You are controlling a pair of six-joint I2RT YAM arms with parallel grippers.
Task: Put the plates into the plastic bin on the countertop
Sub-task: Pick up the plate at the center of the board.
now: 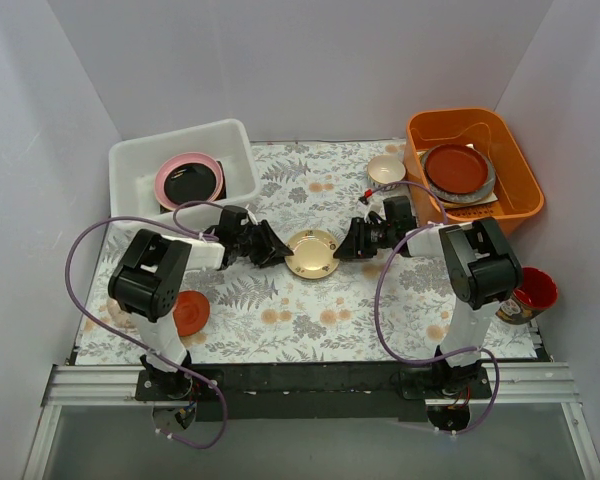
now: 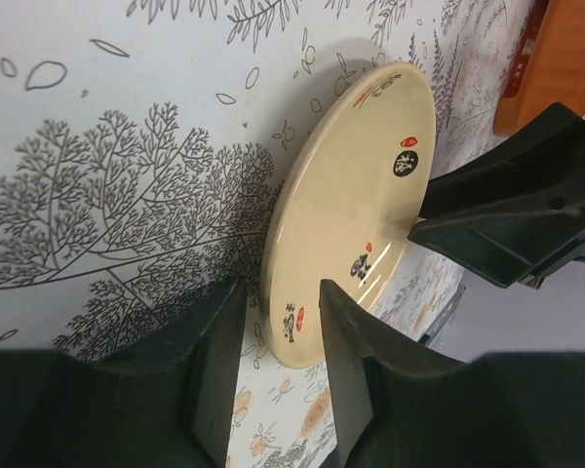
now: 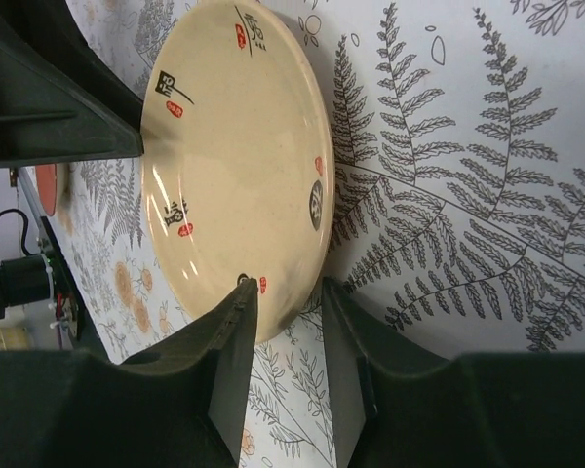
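A cream round plate (image 1: 312, 253) with red and black marks lies on the fern-print countertop (image 1: 310, 325), midway between both arms. My left gripper (image 1: 271, 248) straddles its left rim (image 2: 291, 331), jaws apart, with cloth showing between the rim and one finger. My right gripper (image 1: 351, 243) straddles the opposite rim (image 3: 294, 302) the same way, open, with a gap beside the rim. The plastic bin (image 1: 130, 165) at the back left holds a pink round plate (image 1: 170, 172) and a black round one (image 1: 194, 184). A small red-orange saucer (image 1: 190, 312) lies by the left arm.
An orange tub (image 1: 515, 170) at the back right holds a red-brown plate on a grey one. A small cream bowl (image 1: 386, 170) stands just behind the right gripper. A red cup (image 1: 531, 293) sits at the right edge. White walls enclose the table.
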